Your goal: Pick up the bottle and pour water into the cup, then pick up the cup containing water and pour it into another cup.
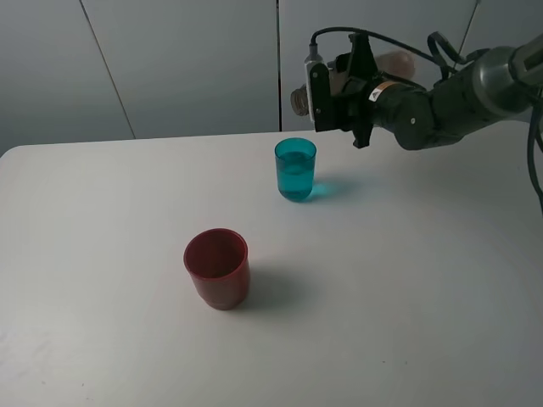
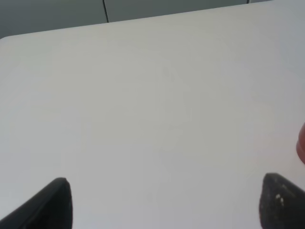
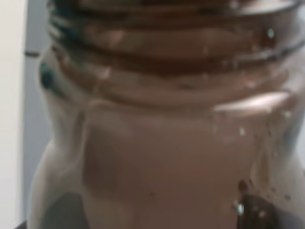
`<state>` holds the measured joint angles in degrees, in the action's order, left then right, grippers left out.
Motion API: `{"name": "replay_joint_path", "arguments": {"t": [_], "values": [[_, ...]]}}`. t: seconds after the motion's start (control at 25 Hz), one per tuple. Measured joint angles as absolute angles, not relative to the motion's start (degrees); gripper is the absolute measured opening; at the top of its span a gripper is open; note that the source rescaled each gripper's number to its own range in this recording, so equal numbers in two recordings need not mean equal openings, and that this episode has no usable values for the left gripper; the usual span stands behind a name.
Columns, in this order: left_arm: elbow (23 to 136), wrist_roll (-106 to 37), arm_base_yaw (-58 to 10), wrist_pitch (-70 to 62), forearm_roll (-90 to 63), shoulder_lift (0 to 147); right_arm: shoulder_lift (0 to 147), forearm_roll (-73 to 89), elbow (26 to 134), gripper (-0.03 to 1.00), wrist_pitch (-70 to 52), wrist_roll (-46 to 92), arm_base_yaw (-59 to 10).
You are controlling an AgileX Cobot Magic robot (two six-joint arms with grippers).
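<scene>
Bottle (image 3: 167, 143) lies tipped on its side in the right gripper (image 1: 344, 85), fingers clamped on it, neck sticking out above and just beyond the teal cup (image 1: 295, 170) of water. Fingers of the left gripper (image 2: 167, 195) stand apart over the table (image 2: 143, 95).

On the table (image 1: 102, 254) the cup (image 1: 295, 170) stands behind-right of another cup (image 1: 217, 267), the bottle (image 1: 298, 100) aloft beyond it.
</scene>
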<state>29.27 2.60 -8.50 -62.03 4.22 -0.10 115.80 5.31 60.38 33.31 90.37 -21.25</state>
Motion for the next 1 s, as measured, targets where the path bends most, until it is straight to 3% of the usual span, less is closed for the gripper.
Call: {"name": "replay_joint_path", "arguments": {"t": [0.12,0.44,0.76,1.0], "values": [[29.3,2.6,-8.5,-62.0,4.2,-0.1,113.1,5.2,60.4,0.0,29.8,74.2,-21.0],[29.3,2.6,-8.5,-62.0,4.2,-0.1,108.9,-3.9,59.8,0.0,25.5,12.8,-13.7],[29.3,2.6,-8.5,-62.0,4.3,-0.1,109.2,-5.2,49.1,0.0,39.8,5.2,-9.8],[29.3,2.6,-8.5,-62.0,4.3,-0.1,112.2,-5.7,48.5,0.0,41.8,5.6,-9.8]]}}
